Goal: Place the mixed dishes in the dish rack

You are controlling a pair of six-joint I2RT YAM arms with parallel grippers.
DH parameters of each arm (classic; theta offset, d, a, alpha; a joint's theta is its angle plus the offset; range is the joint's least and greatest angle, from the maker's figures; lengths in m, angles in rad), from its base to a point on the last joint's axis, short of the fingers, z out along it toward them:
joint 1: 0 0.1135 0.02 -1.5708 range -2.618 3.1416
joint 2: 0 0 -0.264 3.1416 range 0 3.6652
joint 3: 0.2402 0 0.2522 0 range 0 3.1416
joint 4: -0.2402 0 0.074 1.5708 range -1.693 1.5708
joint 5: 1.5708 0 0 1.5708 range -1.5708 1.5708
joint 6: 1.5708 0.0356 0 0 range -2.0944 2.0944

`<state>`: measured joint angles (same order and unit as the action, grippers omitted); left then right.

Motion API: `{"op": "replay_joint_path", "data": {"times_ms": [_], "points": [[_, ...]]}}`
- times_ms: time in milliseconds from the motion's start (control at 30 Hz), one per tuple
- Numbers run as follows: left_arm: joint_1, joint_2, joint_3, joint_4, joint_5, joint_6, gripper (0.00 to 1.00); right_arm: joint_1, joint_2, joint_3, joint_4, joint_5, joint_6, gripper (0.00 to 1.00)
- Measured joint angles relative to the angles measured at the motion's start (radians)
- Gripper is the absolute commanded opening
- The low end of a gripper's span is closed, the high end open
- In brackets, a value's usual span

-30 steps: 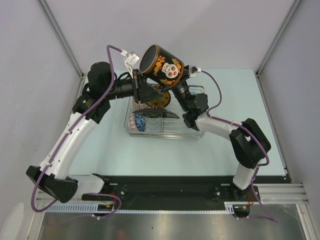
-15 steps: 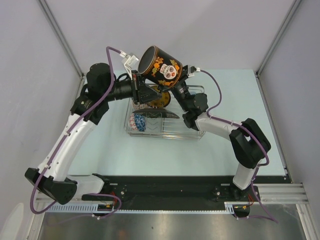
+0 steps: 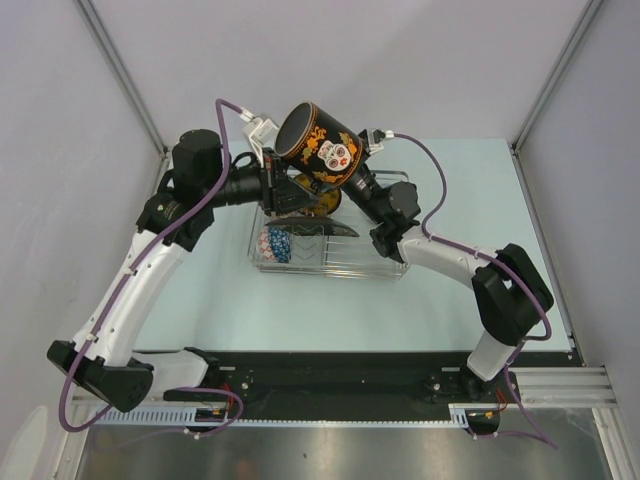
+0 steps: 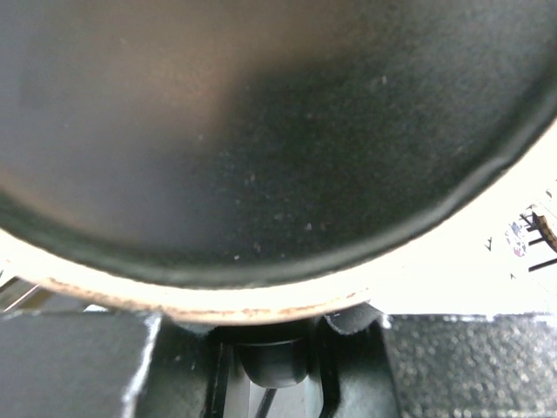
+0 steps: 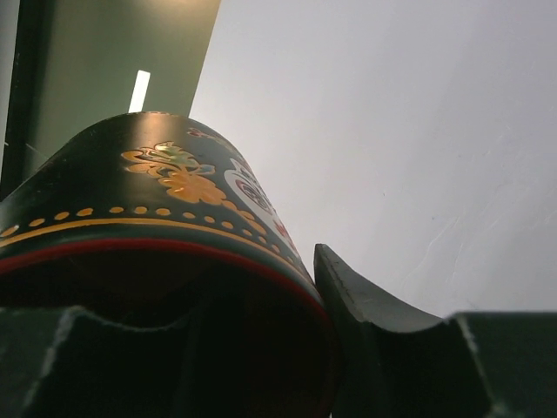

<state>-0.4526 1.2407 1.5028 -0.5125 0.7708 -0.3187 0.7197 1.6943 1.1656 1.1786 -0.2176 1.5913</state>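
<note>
The black mug (image 3: 318, 140) with skull and orange flower motifs and a red inside is held high above the silver wire dish rack (image 3: 385, 262). My right gripper (image 3: 352, 168) is opening at its rim: in the right wrist view one finger (image 5: 374, 322) lies outside the wall of the mug (image 5: 174, 183) and the other is inside. My left gripper (image 3: 290, 187) is closed on the mug's base, which fills the left wrist view (image 4: 261, 131). In the rack stand the dark plate (image 3: 322, 203) and a blue-patterned bowl (image 3: 278, 243). The light-blue cup is out of view.
The rack sits on the pale green table (image 3: 470, 200) at its middle back. Grey walls (image 3: 60, 150) close in on the left, right and back. A black rail (image 3: 330, 375) runs along the near edge by the arm bases.
The mug has tipped and shifted slightly left and down with my right gripper. My left gripper has closed on its base.
</note>
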Motion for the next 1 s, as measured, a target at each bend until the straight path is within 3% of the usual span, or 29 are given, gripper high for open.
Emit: {"op": "replay_joint_path", "data": {"times_ms": [233,467,1000], "points": [[0.015,0.001,0.001,-0.03,0.008,0.006,0.0,0.0,0.0,-0.008,0.0,-0.026,0.0,0.52],[0.069,0.036,0.061,-0.061,0.075,0.005,0.0,-0.002,-0.032,-0.055,-0.003,-0.039,0.004,0.56],[0.109,0.042,0.105,-0.054,0.07,0.005,0.0,-0.046,-0.117,-0.137,-0.041,-0.093,0.0,0.64]]}}
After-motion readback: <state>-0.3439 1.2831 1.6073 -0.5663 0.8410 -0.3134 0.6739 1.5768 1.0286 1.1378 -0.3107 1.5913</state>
